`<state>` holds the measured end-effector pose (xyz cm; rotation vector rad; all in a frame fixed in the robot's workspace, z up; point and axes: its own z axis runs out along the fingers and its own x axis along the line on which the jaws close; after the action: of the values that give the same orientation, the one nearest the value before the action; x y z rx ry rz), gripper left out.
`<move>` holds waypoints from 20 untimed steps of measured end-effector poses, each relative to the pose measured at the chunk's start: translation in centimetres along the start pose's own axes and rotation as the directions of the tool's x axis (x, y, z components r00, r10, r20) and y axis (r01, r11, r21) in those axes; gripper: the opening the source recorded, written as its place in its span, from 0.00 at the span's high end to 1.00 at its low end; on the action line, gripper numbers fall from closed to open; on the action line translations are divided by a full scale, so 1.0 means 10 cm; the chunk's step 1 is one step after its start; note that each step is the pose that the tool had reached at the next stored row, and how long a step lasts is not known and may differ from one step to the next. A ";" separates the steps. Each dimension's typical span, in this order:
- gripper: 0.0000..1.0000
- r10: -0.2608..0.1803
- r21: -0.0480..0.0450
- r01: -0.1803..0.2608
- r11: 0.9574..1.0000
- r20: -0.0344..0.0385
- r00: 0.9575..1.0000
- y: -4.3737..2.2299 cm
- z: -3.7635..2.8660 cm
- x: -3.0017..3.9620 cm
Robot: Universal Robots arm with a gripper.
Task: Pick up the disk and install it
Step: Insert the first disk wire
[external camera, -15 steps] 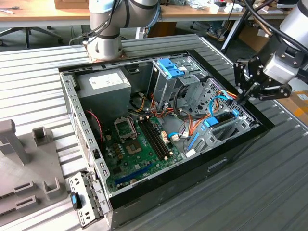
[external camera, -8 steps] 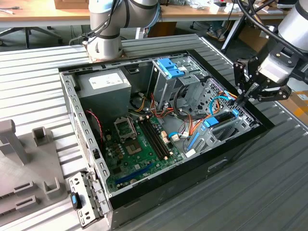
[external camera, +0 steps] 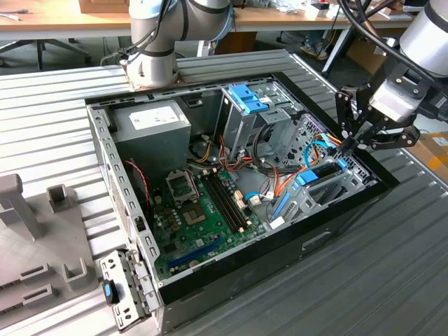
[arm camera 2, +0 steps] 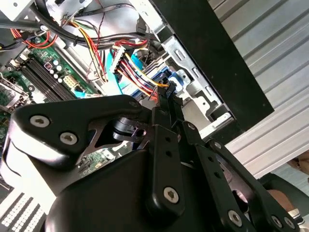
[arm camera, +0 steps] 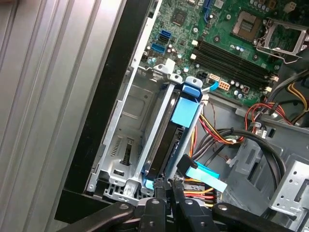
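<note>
The disk is a black drive with blue rails. It stands on edge in the metal drive bay along the black wall of the open computer case. In the exterior view the disk lies at the case's right side, under my gripper. My gripper is shut on the end of some coloured wires beside the disk, with its fingertips pinched together there. In the second wrist view the gripper meets the end of the coloured wires beside a blue part of the disk.
A tall silver cage with a blue clip stands behind the bay. Bundles of red, yellow and black cables run next to the disk. The motherboard and power supply fill the case's left. A grey fixture sits on the ribbed table.
</note>
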<state>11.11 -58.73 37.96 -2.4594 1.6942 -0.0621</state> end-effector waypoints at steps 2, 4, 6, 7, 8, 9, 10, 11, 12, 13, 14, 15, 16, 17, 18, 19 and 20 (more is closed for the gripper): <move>0.83 0.004 0.000 -0.004 1.000 -0.001 1.000 0.041 -0.005 -0.016; 0.83 0.007 0.000 -0.007 1.000 -0.001 1.000 0.069 -0.009 -0.026; 0.83 0.007 0.000 -0.007 1.000 -0.001 1.000 0.069 -0.009 -0.027; 0.83 0.007 0.000 -0.007 1.000 -0.001 1.000 0.070 -0.009 -0.027; 0.83 0.007 0.000 -0.007 1.000 -0.001 1.000 0.070 -0.009 -0.027; 0.83 0.011 0.001 -0.011 1.000 -0.002 1.000 0.071 -0.008 -0.027; 0.83 0.021 0.001 -0.021 1.000 -0.003 1.000 0.071 -0.007 -0.027; 0.83 0.034 0.002 -0.034 0.999 -0.005 0.999 0.071 -0.006 -0.027; 0.83 0.044 0.003 -0.044 0.999 -0.007 0.999 0.071 -0.005 -0.027; 0.83 0.055 0.003 -0.055 0.998 -0.008 0.998 0.071 -0.003 -0.027; 0.83 0.068 0.004 -0.068 0.998 -0.010 0.998 0.072 -0.002 -0.027; 0.83 0.079 0.005 -0.079 0.997 -0.012 0.997 0.072 0.000 -0.027; 0.83 0.090 0.005 -0.090 0.996 -0.014 0.996 0.072 0.001 -0.027; 0.83 0.091 0.005 -0.091 0.996 -0.014 0.996 0.074 0.000 -0.027; 0.83 0.091 0.006 -0.091 0.996 -0.014 0.996 0.075 0.001 -0.028; 0.83 0.098 0.006 -0.098 0.995 -0.015 0.995 0.075 0.003 -0.028; 0.83 0.109 0.007 -0.109 0.994 -0.016 0.994 0.075 0.004 -0.028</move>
<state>10.32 -58.72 37.82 -2.3636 1.8290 -0.0748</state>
